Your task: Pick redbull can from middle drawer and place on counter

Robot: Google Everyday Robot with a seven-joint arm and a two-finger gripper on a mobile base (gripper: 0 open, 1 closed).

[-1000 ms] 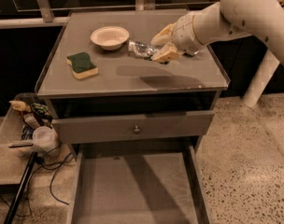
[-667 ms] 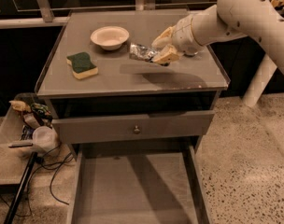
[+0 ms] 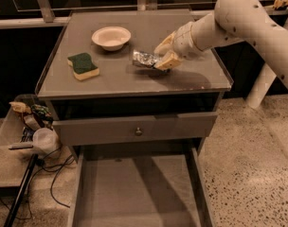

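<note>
The redbull can, small, silver and dented, lies sideways in my gripper just above the counter, right of its middle. The gripper comes in from the right on a white arm, and its fingers are closed on the can's right end. I cannot tell whether the can touches the surface. The middle drawer is pulled wide open below, and its flat grey floor is bare.
A white bowl stands at the counter's back left. A green and yellow sponge lies at the left. The top drawer front with a round knob is slightly open. A bin of clutter and cables sit on the floor at left.
The gripper has lowered the can slightly toward the counter surface, staying in nearly the same spot. Nothing else has moved.
</note>
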